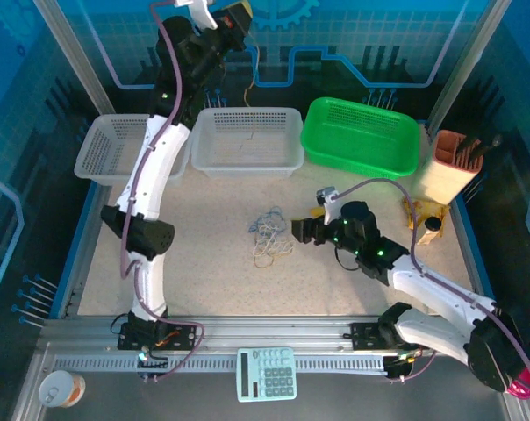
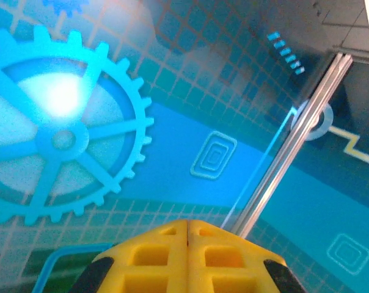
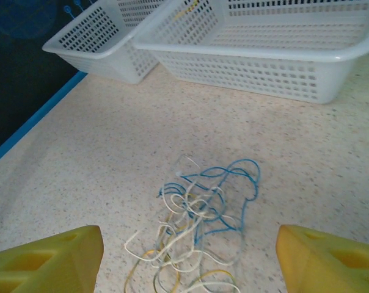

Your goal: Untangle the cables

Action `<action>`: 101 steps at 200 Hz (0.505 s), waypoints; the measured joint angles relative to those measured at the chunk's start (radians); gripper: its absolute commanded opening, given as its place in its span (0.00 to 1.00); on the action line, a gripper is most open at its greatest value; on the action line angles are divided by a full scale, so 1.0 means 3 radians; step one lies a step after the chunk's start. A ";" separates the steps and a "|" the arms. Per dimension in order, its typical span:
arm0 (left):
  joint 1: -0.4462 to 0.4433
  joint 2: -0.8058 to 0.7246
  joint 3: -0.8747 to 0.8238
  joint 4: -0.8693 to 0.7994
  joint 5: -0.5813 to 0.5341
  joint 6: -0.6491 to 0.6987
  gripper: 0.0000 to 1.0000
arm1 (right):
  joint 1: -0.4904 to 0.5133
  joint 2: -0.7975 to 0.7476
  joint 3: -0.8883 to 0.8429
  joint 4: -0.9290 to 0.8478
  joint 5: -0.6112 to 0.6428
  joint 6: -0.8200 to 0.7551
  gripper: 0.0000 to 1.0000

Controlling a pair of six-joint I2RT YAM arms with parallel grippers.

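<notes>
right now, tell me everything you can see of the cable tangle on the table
The cable tangle is a loose knot of thin, flexible cords in white, yellowish-tan and blue, looping over and through one another. It lies flat on the speckled table, in front of the white baskets and apart from them. The right tool stands open beside it, its fingers not touching; only the tabletop does.

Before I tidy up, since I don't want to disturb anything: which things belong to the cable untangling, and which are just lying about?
Job: tangled cables; open right gripper facing them.
Lying about: calculator; green basket; tan tool holder.
</notes>
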 measured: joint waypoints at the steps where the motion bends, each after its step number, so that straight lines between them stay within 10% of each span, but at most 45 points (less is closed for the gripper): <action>1: 0.0001 0.0009 0.0017 0.0000 0.0000 -0.0003 0.00 | -0.0008 -0.0009 -0.0003 -0.0013 0.0000 -0.0001 0.76; 43: 0.0127 0.0156 0.0146 0.0109 0.0000 -0.0198 0.00 | -0.0172 -0.0084 -0.0025 -0.0305 -0.0037 -0.0004 0.76; 101: 0.0156 0.0156 -0.1180 0.0322 0.0000 -0.0234 0.00 | -0.0277 -0.0123 -0.0022 -0.0601 -0.0126 -0.0039 0.76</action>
